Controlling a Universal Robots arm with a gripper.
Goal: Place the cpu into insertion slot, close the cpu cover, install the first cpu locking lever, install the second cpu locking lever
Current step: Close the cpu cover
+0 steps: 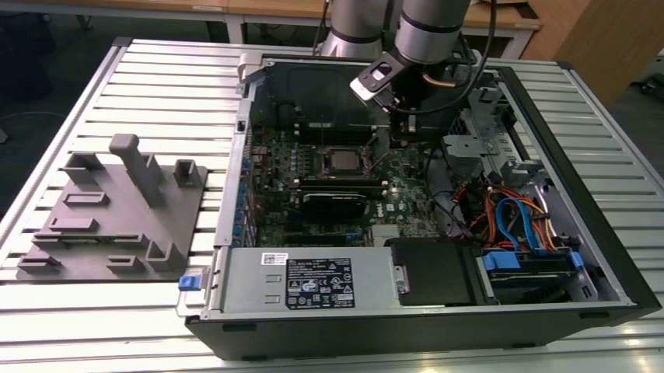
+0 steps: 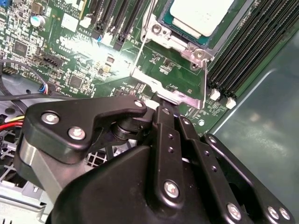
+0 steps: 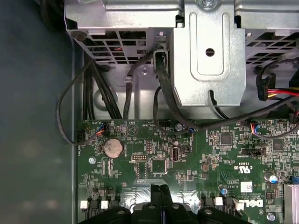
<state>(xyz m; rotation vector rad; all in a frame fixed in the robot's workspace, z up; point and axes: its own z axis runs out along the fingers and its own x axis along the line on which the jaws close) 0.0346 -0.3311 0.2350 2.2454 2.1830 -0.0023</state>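
Observation:
The cpu (image 2: 198,14), a pale silver square, lies flat in the socket on the green motherboard, and it also shows in the exterior view (image 1: 340,161). The cpu cover (image 2: 148,82), a thin grey metal frame with a square window, stands tilted up from the socket's edge. My gripper (image 2: 166,108) is shut on nothing, near the free edge of that frame. In the first wrist view its fingertips (image 3: 160,191) meet just above a strip of bright metal. Seen from outside, the gripper (image 1: 389,140) hangs inside the open computer case, just to the exterior view's right of the socket.
A grey fixture plate (image 1: 114,210) with upright pegs lies at the exterior view's left. The power supply (image 1: 311,280) fills the case's near side, and coloured cables (image 1: 508,217) bunch at the right. A metal drive cage (image 3: 210,51) and black memory slots (image 2: 243,51) stand close to the gripper.

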